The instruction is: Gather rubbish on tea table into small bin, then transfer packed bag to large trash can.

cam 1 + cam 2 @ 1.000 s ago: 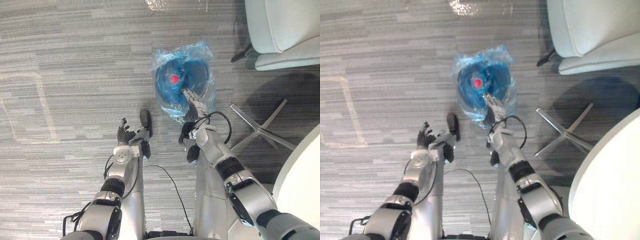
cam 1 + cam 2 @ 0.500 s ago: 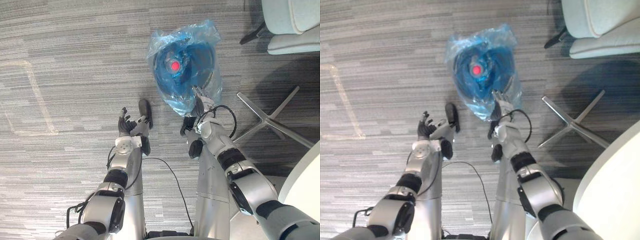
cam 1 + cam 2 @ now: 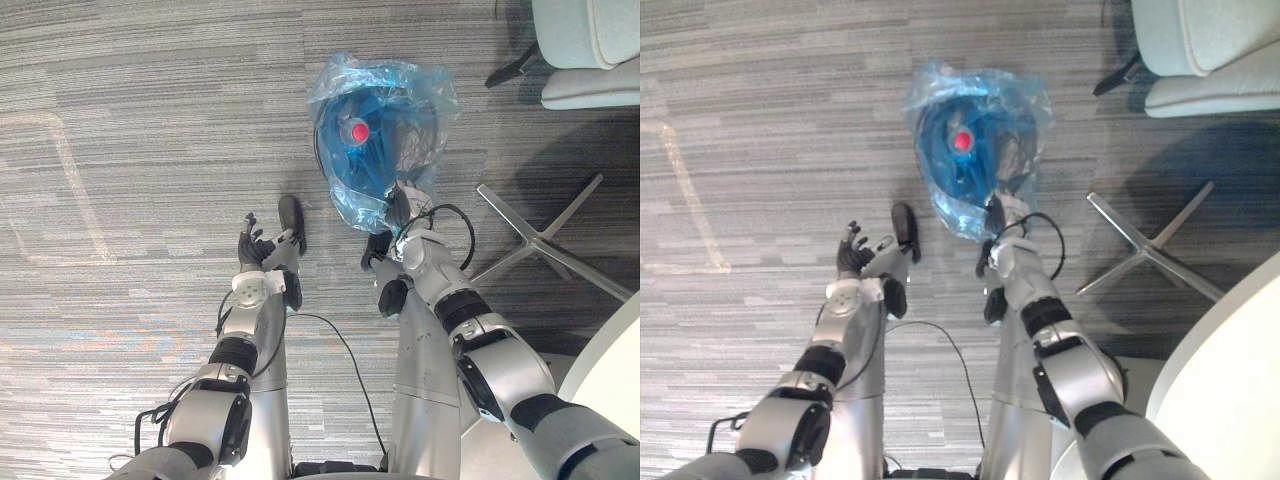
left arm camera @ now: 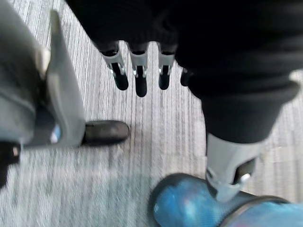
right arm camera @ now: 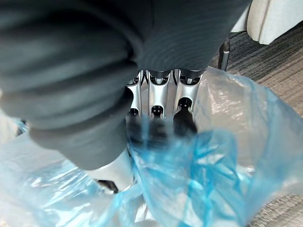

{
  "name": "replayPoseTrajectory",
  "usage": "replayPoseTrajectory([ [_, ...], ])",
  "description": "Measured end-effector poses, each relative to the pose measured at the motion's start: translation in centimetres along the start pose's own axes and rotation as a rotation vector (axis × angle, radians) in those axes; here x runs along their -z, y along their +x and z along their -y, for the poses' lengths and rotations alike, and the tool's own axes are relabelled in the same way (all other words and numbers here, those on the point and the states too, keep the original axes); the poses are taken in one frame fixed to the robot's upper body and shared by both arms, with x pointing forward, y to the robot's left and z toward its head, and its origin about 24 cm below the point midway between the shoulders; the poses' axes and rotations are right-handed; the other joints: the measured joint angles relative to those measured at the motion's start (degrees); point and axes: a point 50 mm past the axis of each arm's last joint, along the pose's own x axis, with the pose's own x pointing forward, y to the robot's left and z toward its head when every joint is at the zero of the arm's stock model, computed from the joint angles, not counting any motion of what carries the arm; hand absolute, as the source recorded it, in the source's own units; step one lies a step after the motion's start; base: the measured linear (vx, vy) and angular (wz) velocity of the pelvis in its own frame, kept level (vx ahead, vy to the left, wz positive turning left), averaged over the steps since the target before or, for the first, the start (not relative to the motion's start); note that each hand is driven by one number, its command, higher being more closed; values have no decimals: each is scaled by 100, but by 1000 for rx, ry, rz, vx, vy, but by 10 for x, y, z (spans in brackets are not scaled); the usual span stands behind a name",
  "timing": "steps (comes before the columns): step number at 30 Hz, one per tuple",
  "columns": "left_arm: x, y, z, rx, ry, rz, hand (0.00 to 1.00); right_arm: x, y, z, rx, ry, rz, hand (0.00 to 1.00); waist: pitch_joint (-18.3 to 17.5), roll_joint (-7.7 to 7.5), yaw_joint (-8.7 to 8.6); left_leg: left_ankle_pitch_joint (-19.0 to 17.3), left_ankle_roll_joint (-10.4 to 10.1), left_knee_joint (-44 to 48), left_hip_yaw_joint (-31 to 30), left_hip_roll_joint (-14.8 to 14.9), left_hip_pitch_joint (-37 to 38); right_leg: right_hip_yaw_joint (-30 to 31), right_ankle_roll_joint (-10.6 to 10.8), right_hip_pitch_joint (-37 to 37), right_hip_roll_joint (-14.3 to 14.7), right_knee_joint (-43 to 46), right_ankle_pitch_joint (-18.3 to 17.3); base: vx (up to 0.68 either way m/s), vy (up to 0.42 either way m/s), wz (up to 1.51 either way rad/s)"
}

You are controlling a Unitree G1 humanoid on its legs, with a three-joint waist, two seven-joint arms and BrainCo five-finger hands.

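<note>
1. Grey striped carpet [image 3: 150, 120] covers the floor, with a pale tape outline [image 3: 78, 190] on its left part.
2. Near the middle, the left arm reaches forward over the carpet. The left hand [image 3: 256, 252] is held up, its fingers [image 4: 140, 75] loosely straight and slightly spread, holding nothing, apart from the bin.
3. Just right of it, the small round dark bin [image 3: 385, 165] stands on the carpet, lined with a crumpled translucent blue plastic bag [image 3: 425, 100]. A small round red item [image 3: 360, 132] lies inside.
4. The right arm stretches forward to the bin's near side. The right hand [image 3: 402, 213] is at the bag's near edge, partly behind the film, gripping the bag.
5. Farther right stand silver star-shaped table legs [image 3: 545, 240], a pale upholstered chair [image 3: 590, 40] and a white round table [image 3: 615, 350].
</note>
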Motion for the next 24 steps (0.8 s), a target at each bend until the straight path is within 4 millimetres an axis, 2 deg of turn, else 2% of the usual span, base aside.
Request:
replayPoseTrajectory([
  [3,15,-7,1,-1,23,-52,0,-4,-11,-6,3,46,31,100,-1,1,21,-33,-57,39,-32,13,341,-30,-28,348,-6,36,-51,-133,-22,2],
  [6,16,-9,1,4,30,-53,0,-12,-19,-6,26,84,67,100,6,3,45,-59,-53,-29,-40,68,496,-76,16,543,41,-96,-72,-66,-23,-3],
  [8,34,-17,-1,13,61,-125,0,-12,-31,-22,-24,137,50,100,7,2,18,-21,-102,-178,-39,67,939,-148,1,1014,53,-269,-53,-27,-28,9],
  [9,53,-30,-5,24,78,-179,0,-15,-44,-33,-45,205,43,100,2,-2,26,-30,-99,-228,-40,66,1435,-164,-38,1533,60,-357,-49,-1,-34,6],
  [11,68,-41,-10,26,92,-226,0,-23,-58,-42,-68,261,54,100,-99,-15,25,-124,-186,-377,-26,48,1843,-179,-19,1935,68,-510,-93,31,-35,3],
  [17,89,-57,-18,23,133,-296,0,-34,-83,-53,-117,446,53,100,-146,-56,10,-100,-222,-858,-23,1,2909,-281,10,3032,125,-1018,-101,69,-24,5],
  [21,106,-73,-24,35,153,-364,0,-32,-107,-62,-173,540,32,100,-444,-120,-42,-82,-222,-1223,-14,-48,3663,-347,36,3808,162,-1452,-94,137,-35,4],
  [24,126,-93,-27,68,209,-431,0,-29,-124,-70,-201,604,0,100,-929,-207,-63,-42,-281,-1682,26,-78,4260,-347,106,4418,252,-1991,-28,136,-29,-3],
])
